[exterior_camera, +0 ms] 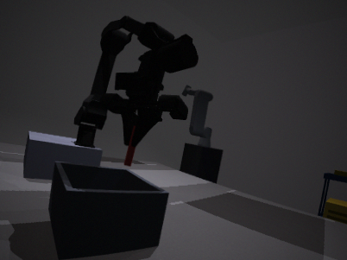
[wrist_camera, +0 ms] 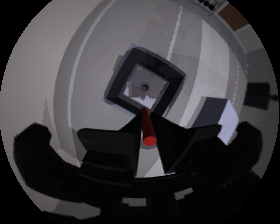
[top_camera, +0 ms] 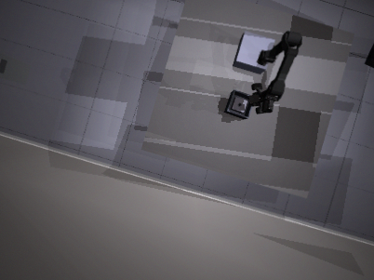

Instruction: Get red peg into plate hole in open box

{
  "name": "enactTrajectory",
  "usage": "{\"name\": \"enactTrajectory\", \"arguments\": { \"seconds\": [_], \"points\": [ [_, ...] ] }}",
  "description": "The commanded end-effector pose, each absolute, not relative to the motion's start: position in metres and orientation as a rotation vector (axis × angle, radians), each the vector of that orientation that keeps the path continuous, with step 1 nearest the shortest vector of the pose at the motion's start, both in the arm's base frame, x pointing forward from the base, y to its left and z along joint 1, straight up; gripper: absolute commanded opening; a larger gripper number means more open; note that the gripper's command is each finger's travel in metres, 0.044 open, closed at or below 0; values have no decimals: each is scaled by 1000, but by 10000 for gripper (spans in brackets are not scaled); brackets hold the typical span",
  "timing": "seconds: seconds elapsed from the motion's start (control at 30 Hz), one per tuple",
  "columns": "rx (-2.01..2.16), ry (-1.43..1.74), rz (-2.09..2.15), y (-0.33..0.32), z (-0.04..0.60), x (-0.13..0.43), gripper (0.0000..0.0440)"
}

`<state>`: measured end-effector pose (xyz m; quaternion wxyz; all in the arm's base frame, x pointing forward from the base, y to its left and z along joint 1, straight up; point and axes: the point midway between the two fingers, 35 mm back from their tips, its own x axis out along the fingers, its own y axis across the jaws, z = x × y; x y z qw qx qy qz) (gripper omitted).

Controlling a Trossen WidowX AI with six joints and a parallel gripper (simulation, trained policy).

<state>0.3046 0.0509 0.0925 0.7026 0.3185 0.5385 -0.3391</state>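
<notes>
The red peg [exterior_camera: 129,156] [wrist_camera: 149,132] is held between the fingertips of my gripper [top_camera: 252,100] [exterior_camera: 131,141] [wrist_camera: 146,115], which is shut on it. The peg points downward with a slight lean in the exterior view, its lower end clear of the table; I cannot make it out in the top view. The open dark box [top_camera: 230,102] [exterior_camera: 112,219] [wrist_camera: 119,80] stands on the table. In the top view the fingertips are near its right edge. The pale plate [top_camera: 235,102] [wrist_camera: 156,83] shows at its bottom, with a small dark hole [top_camera: 239,104] [wrist_camera: 144,87] near the middle, empty.
A larger pale block [top_camera: 253,50] [exterior_camera: 60,156] [wrist_camera: 216,116] stands beside the arm's base, some way from the box. Farther back in the exterior view are a grey robot arm [exterior_camera: 199,111] on a dark pedestal [exterior_camera: 201,163] and a yellow bin [exterior_camera: 337,210] at the right edge.
</notes>
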Motion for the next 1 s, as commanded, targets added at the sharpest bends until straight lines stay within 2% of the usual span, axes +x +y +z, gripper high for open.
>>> {"name": "enactTrajectory", "arguments": {
  "seconds": [0.0,0.57,0.63,0.77,0.87,0.97],
  "points": [
    [723,1198,-759,43,91,312,0],
    [778,1250,-812,7,56,337,9],
    [773,1264,-815,5,48,338,37],
    [751,1293,-816,1,35,339,132],
    [742,1305,-818,-2,29,343,154],
    [746,1299,-814,-6,27,352,226]
  ]
}}
